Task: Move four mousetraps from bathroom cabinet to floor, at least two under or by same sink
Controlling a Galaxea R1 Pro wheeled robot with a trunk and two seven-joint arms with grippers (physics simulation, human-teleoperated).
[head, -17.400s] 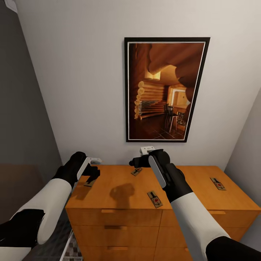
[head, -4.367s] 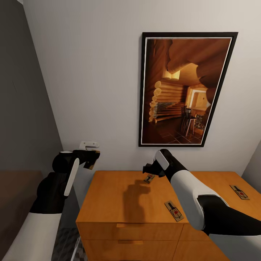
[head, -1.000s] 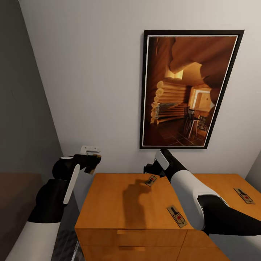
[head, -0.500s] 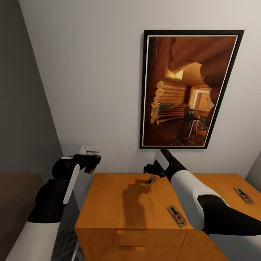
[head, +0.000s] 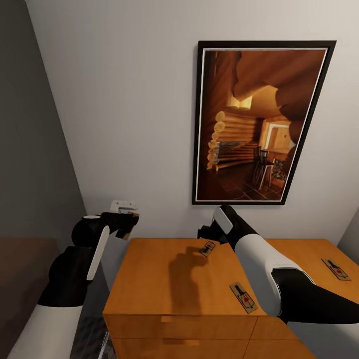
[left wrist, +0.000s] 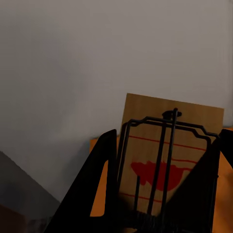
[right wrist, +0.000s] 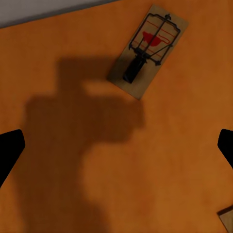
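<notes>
The orange-brown cabinet (head: 164, 279) stands against the wall below me. My left gripper (head: 127, 223) hangs beyond its left end, shut on a mousetrap (left wrist: 165, 155) that stands upright between the black fingers (left wrist: 102, 184). My right gripper (head: 204, 233) hovers open over the back of the cabinet top (right wrist: 97, 194). One mousetrap (head: 207, 248) lies just beside that gripper, and it is the same mousetrap (right wrist: 148, 51) that the right wrist view shows ahead of the spread fingertips (right wrist: 9, 153). Another mousetrap (head: 243, 297) lies near the front edge, and a third (head: 335, 269) lies at the far right.
A framed cabin painting (head: 262, 122) hangs on the white wall over the cabinet. A dark grey panel (head: 30, 149) rises at the left, with a brown surface (head: 20, 269) below it. A strip of patterned floor (head: 92, 326) shows between my left arm and the cabinet.
Nothing has moved in the last second. Since the oldest frame, my left gripper has lifted a mousetrap off the cabinet's left end and carried it beyond the edge.
</notes>
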